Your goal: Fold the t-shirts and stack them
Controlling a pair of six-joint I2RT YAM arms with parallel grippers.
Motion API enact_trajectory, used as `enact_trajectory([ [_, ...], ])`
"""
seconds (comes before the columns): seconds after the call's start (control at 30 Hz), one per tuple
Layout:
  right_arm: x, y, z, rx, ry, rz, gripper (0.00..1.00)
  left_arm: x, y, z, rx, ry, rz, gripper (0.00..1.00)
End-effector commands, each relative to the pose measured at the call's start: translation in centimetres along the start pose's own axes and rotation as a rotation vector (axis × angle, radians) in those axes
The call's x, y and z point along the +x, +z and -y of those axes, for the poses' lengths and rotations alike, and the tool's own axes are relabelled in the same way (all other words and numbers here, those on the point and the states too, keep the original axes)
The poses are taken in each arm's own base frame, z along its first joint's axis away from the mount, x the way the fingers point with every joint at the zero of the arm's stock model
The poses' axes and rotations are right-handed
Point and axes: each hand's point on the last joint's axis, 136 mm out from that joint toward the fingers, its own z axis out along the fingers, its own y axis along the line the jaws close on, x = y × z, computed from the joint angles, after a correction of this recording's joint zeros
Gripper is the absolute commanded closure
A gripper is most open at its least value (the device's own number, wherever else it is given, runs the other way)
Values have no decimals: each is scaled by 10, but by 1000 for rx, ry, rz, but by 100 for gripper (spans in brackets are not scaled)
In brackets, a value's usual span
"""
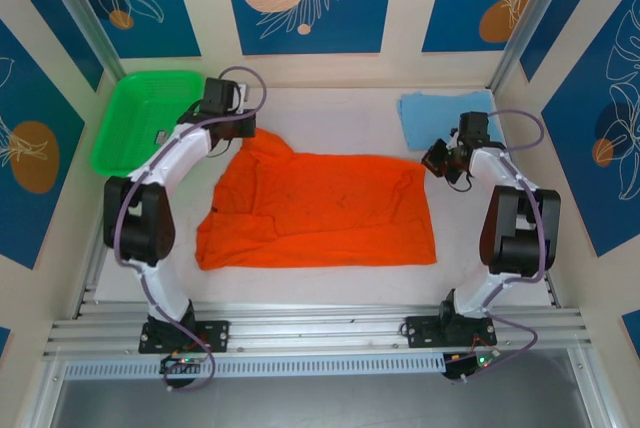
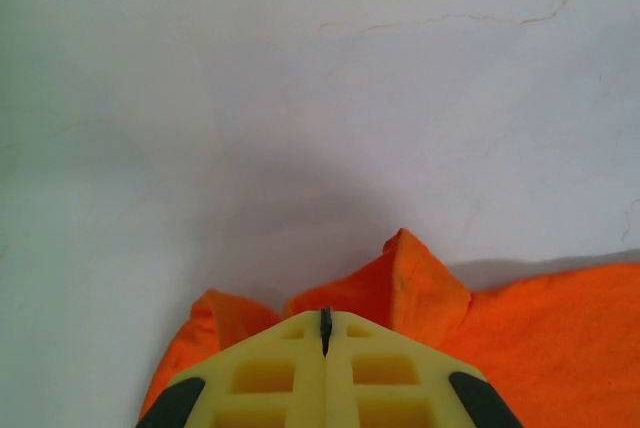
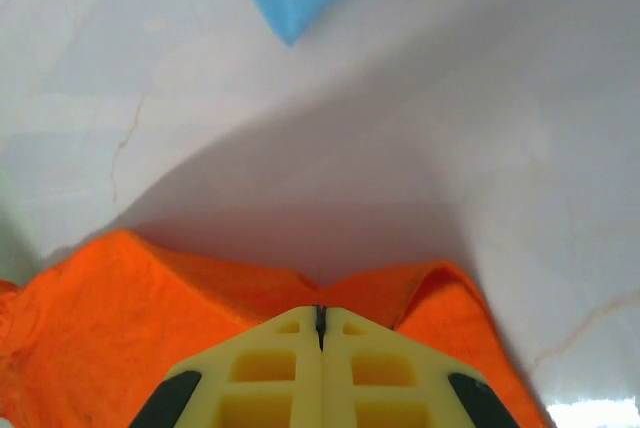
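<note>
Orange shirt (image 1: 330,213) spread across table (image 1: 330,108); far edge pinched at both ends by left gripper (image 1: 243,131) and right gripper (image 1: 437,160), each pressed shut on cloth, likely for drawing it over into a fold. Beyond, folded blue shirt (image 1: 445,118) parked far right, probably awaiting stacking.

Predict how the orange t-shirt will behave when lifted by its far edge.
Likely floppy: the orange t-shirt puckers into peaks at the left gripper and right gripper. Probably light: the thin cloth is creased. It should sag between the grip points, not hold shape.
</note>
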Motion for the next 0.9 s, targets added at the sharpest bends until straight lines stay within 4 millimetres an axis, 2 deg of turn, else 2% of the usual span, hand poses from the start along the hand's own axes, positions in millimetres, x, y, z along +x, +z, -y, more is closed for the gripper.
enact_trajectory([
  [0.0,18,-10,5,-19,50,-20,100,17,-13,-12,-68,-70,32,100],
  [0.1,30,-18,11,-14,76,-11,100,41,-28,-13,-81,-147,28,100],
  [0.33,51,-32,24,-13,120,-2,100,105,-59,-30,-147,-292,31,100],
  [0.5,66,-39,30,-10,136,-8,100,138,-84,-45,-190,-369,52,100],
  [0.73,82,-47,39,-4,147,-23,99,187,-100,-56,-213,-472,22,100],
  [0.77,83,-46,42,5,155,-28,97,193,-104,-58,-219,-486,25,96],
  [0.8,85,-46,45,11,169,-34,95,199,-108,-60,-227,-505,30,81],
  [0.83,85,-46,48,12,179,-37,90,204,-113,-63,-237,-528,40,72],
  [0.87,84,-47,50,17,188,-34,80,208,-118,-66,-242,-542,49,73],
])
